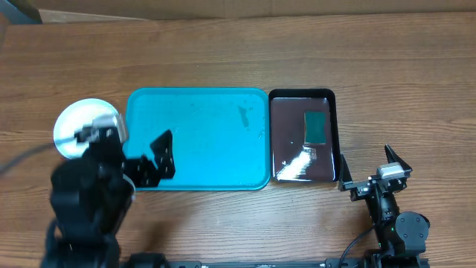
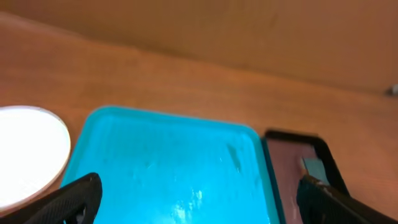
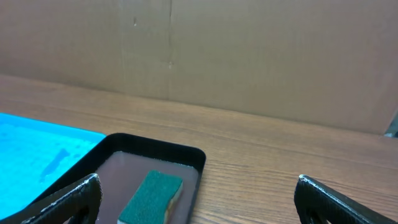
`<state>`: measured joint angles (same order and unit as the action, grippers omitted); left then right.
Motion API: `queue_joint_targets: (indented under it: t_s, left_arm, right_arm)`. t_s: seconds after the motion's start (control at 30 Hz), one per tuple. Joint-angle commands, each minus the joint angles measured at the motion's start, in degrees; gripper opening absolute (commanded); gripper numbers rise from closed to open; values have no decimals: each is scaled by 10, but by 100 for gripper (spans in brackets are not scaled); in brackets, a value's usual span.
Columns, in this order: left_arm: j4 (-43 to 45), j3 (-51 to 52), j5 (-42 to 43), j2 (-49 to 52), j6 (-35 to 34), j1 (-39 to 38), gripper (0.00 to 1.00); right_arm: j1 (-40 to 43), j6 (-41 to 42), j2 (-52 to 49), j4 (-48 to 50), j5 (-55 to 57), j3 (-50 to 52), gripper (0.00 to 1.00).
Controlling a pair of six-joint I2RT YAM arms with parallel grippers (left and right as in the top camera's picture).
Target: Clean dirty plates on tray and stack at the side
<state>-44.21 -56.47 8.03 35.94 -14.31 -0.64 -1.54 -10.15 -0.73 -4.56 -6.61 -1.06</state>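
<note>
**Both grippers spread; white plate beside the tray**

The left gripper [image 1: 156, 158] hangs over the near left corner of the tray [image 1: 197, 138]; its two black fingers stand wide apart with nothing between them, which its own camera confirms [image 2: 199, 183]. The turquoise tray [image 2: 168, 155] lies directly beneath and ahead of this gripper; a faint darker streak shows on the tray floor towards the far right.

The white plate [image 1: 78, 123] sits on the wooden surface [image 1: 223, 59], off to the left of the left gripper and just outside the tray's left rim; from above, the left arm covers its near edge. The left wrist view shows the same plate [image 2: 28, 149] as a bright disc beside the tray; I cannot tell whether other plates lie under it.

The right gripper [image 1: 368, 165] is over the surface, well apart from the left one; its fingers are also spread wide and hold nothing [image 3: 198, 182]. Ahead and to the left of it stands the black pan [image 1: 301, 97], right beside the tray's right rim; the pan floor is glossy and reddish-brown. A green sponge [image 1: 315, 126] lies inside the pan; the right wrist view shows it [image 3: 151, 196] just beyond the gripper's left finger, within the pan rim [image 3: 155, 149], with the tray [image 3: 37, 155] further left.
</note>
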Motion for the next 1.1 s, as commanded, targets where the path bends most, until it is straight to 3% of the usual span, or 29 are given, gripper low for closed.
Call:
queue_joint_targets:
  t_s: [0.0, 0.27, 0.43, 0.63, 1.07]
  left_arm:
    - [85, 78, -21, -85, 15, 3, 100]
    - [450, 253, -36, -259, 15, 8, 100]
    - [578, 334, -54, -321, 15, 11, 100]
    - [628, 406, -70, -358, 15, 11, 100]
    - [629, 530, -76, -358, 14, 15, 100]
  right_arm:
    - [2, -2, 6, 2, 3, 6, 100]
    - [2, -2, 6, 2, 3, 6, 100]
    - [2, -2, 6, 2, 3, 6, 100]
    - [2, -2, 6, 2, 3, 6, 100]
    - [2, -2, 6, 2, 3, 6, 100]
